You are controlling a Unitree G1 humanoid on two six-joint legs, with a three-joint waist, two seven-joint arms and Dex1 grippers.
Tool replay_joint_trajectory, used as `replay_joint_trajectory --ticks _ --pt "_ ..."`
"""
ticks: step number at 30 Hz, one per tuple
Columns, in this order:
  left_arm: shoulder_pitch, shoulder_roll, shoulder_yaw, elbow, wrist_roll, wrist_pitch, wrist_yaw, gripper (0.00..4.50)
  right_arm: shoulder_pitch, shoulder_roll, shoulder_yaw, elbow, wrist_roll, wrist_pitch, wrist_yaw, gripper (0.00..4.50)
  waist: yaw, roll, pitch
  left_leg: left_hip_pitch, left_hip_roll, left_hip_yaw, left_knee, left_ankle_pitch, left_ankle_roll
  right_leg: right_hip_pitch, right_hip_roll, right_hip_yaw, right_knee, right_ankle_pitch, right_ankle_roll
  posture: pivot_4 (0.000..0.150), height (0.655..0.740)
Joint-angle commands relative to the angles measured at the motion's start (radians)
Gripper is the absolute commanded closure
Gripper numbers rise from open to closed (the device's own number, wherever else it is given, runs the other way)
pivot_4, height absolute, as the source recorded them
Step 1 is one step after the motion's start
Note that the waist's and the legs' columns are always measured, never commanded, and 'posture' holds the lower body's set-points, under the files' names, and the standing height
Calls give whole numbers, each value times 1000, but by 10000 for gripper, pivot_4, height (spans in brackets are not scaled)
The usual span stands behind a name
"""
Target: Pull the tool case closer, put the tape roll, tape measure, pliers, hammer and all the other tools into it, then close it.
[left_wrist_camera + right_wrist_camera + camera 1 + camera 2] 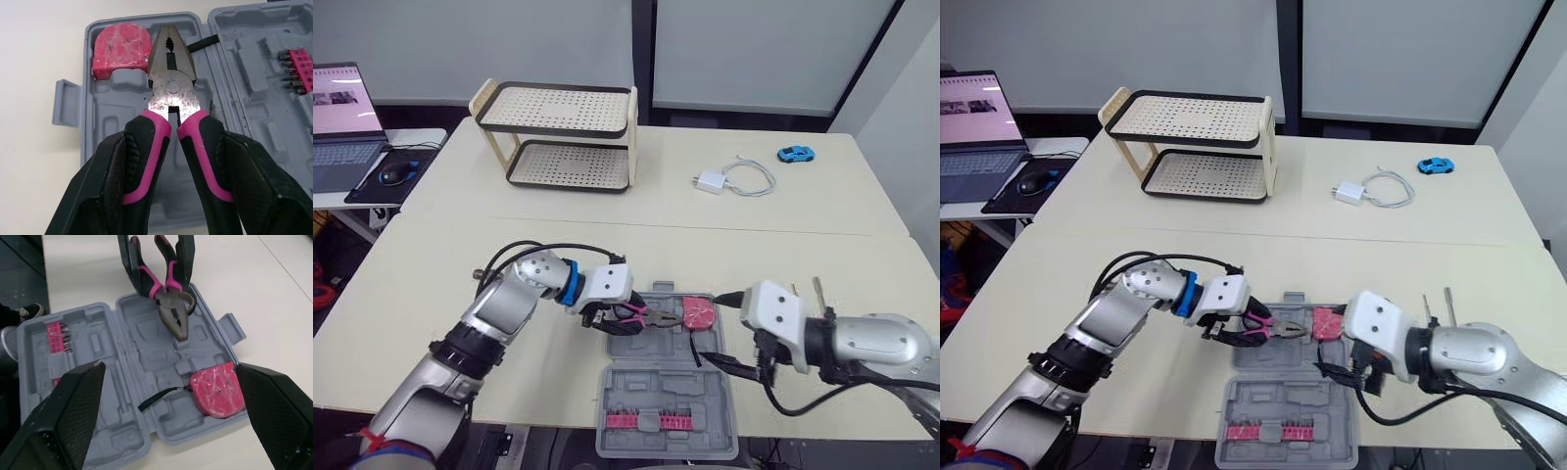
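Now pink-handled steel pliers are gripped in the left claw, nose pointed right, just over the open grey plastic tool case.

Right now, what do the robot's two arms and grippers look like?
The left arm and right arm are silver-grey shells with white wrist blocks and looping black cables. A blue ring circles the left wrist. The left gripper and right gripper have broad black fingers.
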Motion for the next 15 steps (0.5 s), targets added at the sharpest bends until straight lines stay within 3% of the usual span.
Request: replay_joint_trajectory --ticks 1,15 --pt "-48 -37 -13 -1 15 -11 -1 19674 -105 31 109 16 -63 33 -53 0 1 0 0 0 0 0 0 0 0 0 0 0 0 0 0 1500 7350" --pt "-57 -72 -32 -131 11 121 9 19675 -317 136 429 158 -240 70 -78 0 2 0 0 -3 0 -1 0 0 0 -3 0 -1 0 0 0 1500 7350"
